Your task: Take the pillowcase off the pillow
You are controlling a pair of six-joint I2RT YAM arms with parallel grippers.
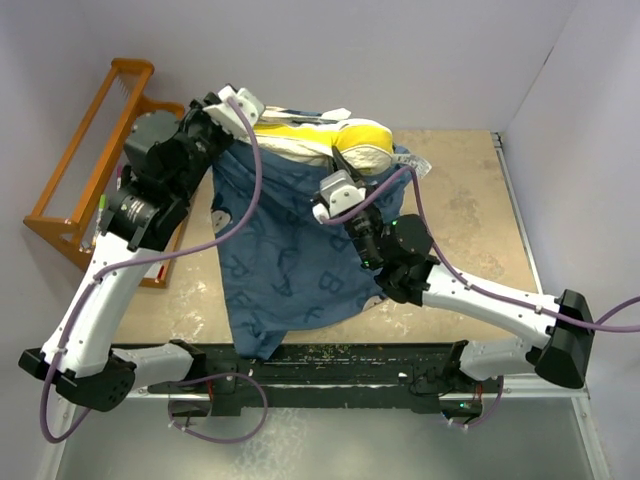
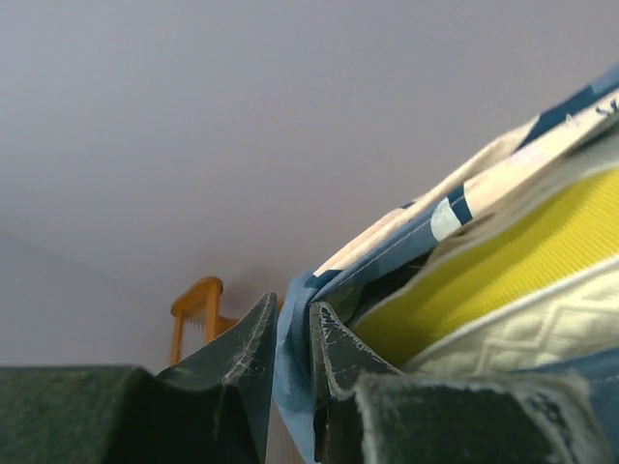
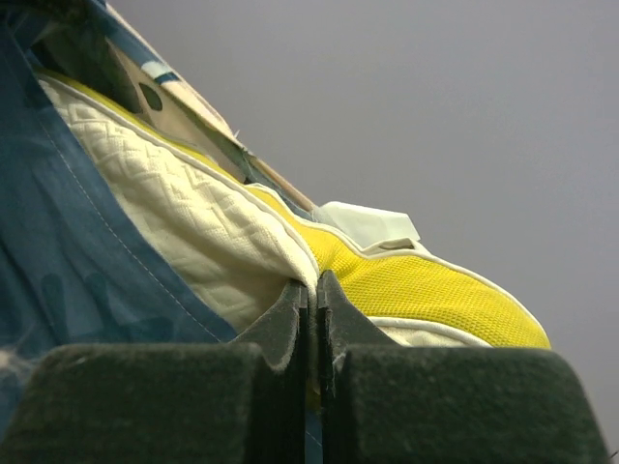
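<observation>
Hanging above the bench [image 1: 470, 200], the pillowcase [image 1: 300, 260] shows dark letters, R and B legible; left tool [image 2: 292, 307] pinches its hem, right tool [image 3: 314, 285] clamps the pillow [image 1: 365, 140] edge, its lower part hidden.

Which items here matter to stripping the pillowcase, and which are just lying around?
In the job: pillowcase, pinched by left tool; pillow, edge pinched by right tool.
Lying about: orange wooden rack, far left.
</observation>
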